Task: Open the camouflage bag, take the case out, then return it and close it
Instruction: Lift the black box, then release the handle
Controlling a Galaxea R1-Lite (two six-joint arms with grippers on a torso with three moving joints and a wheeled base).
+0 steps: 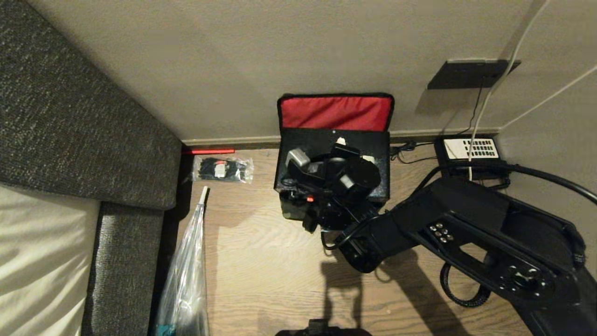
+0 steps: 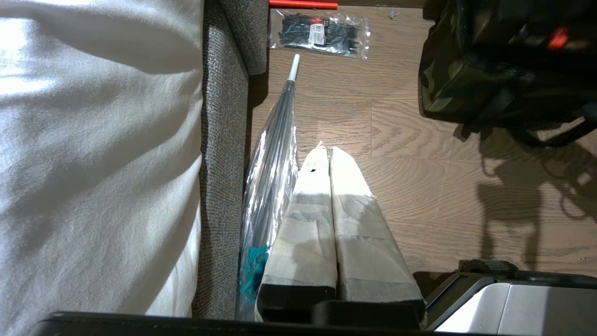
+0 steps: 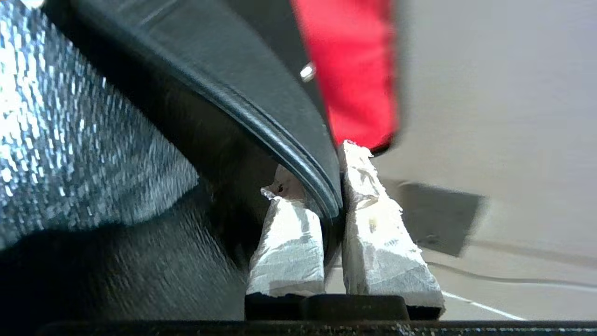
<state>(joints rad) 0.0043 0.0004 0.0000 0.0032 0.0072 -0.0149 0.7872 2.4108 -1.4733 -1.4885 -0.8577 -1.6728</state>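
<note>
The camouflage bag (image 1: pixel 291 212) stands on the wood floor against the wall. Its lid is open, and the red lining (image 1: pixel 336 112) leans on the wall. The black case (image 1: pixel 308 140) lies level over the bag's opening. My right gripper (image 1: pixel 355 150) reaches over it toward the wall. In the right wrist view the right gripper (image 3: pixel 319 168) is shut on the case's black handle strap, one taped finger on each side. The left gripper (image 2: pixel 328 151) hangs shut and empty above the floor, left of the bag (image 2: pixel 443 79).
A black desk telephone (image 1: pixel 468 149) with cables sits by the wall to the right, below a dark wall plate (image 1: pixel 468 73). A clear packet of black ties (image 1: pixel 223 169) and a wrapped umbrella (image 1: pixel 186 275) lie at the left beside grey upholstery (image 1: pixel 70 116).
</note>
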